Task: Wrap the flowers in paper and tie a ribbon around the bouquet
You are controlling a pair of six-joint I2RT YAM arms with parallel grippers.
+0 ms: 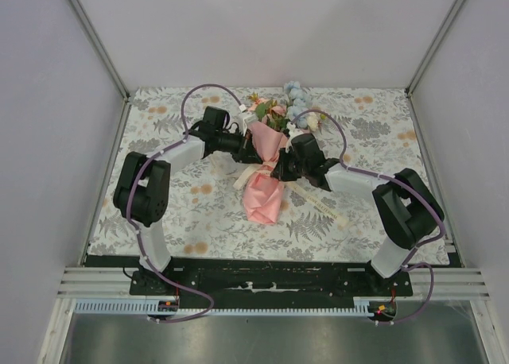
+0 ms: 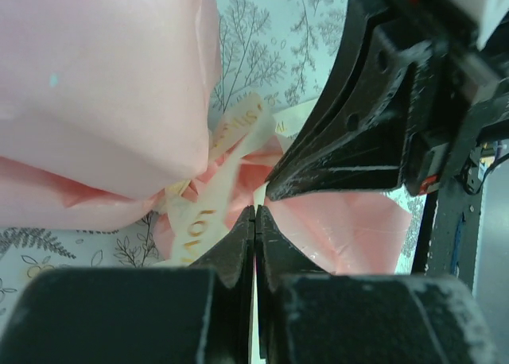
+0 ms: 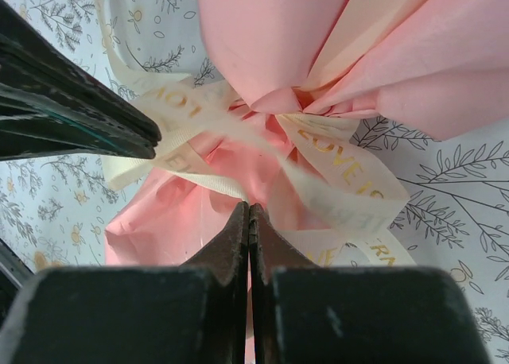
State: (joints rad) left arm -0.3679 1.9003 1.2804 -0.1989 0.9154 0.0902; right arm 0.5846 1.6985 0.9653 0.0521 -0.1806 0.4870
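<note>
- Nearest the arm bases, the printed tablecloth [image 1: 175, 221] is seen, with a loose end of the cream ribbon [image 1: 322, 207] trailed across it on the right.
- The bouquet [image 1: 266, 177] is laid mid-table, the narrow end of its pink paper [image 1: 262, 199] pointed toward the bases.
- Its tied waist is flanked by the left gripper [image 1: 253, 152] and the right gripper [image 1: 280, 169]. Both pairs of jaws are pressed fully together beside the ribbon's loops; whether a strand is pinched cannot be told.
- Farthest away, the flowers [image 1: 278, 110] are fanned toward the back wall.
</note>
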